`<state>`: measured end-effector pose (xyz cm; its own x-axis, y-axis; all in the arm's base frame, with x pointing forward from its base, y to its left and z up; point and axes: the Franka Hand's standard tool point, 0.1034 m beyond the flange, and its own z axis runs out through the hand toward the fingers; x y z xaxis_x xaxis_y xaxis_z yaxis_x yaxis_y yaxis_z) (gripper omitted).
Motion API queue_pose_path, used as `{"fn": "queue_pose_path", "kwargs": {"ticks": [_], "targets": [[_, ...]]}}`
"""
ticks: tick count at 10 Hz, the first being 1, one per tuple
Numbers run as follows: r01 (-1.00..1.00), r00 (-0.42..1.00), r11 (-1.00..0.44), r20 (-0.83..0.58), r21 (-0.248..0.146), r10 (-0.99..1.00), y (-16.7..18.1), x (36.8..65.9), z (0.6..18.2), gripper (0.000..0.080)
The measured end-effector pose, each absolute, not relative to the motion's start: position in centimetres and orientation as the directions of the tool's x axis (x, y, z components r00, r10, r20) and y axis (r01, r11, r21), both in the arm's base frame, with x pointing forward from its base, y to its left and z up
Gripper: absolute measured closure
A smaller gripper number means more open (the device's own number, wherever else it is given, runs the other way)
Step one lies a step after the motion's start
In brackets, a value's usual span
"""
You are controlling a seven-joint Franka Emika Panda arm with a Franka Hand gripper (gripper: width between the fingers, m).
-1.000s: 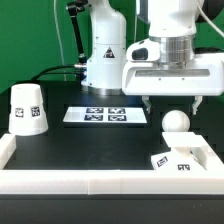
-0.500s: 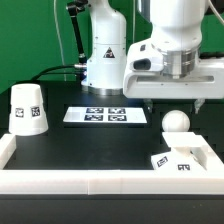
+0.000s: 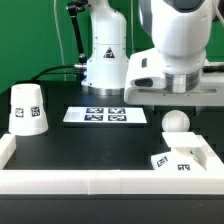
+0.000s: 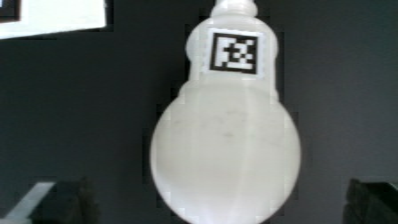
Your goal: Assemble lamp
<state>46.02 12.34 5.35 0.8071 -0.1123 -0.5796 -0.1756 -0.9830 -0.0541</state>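
As we hang over the bulb: we judge the step in hand to be picking it up, the first loose part to be fetched.
Tool: open. In the wrist view its two dark fingertips stand wide apart, one on each side of the bulb's round body and touching nothing. We keep them spread so they can pass down both flanks before closing.
Bulb: it lies loose on the black worktop, on the exterior view's right and directly under the tool. In the wrist view it seems to lie on its side, with the tagged neck pointing away from the fat end. That puts the widest part between the fingers, which we think is the safest place to pinch a round thing.
Base: it sits near the bulb, tucked into the corner of the white rim. We judge the corner is there to stop it sliding when parts are pressed in.
Shade: upright with its narrow end up, well apart on the exterior view's left, out of the arm's way.
Marker board: flat between shade and bulb, and untouched.
Risk: the ball could roll if only one finger meets it, so we would close evenly.
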Motion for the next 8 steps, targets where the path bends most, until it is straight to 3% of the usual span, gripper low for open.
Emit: {"fn": "queue_pose_path", "kwargs": {"ticks": [8], "targets": [[-0.183,0.806,-0.983,-0.578,-0.034,-0.129,12.5,44.2,2.5,0.01]]}}
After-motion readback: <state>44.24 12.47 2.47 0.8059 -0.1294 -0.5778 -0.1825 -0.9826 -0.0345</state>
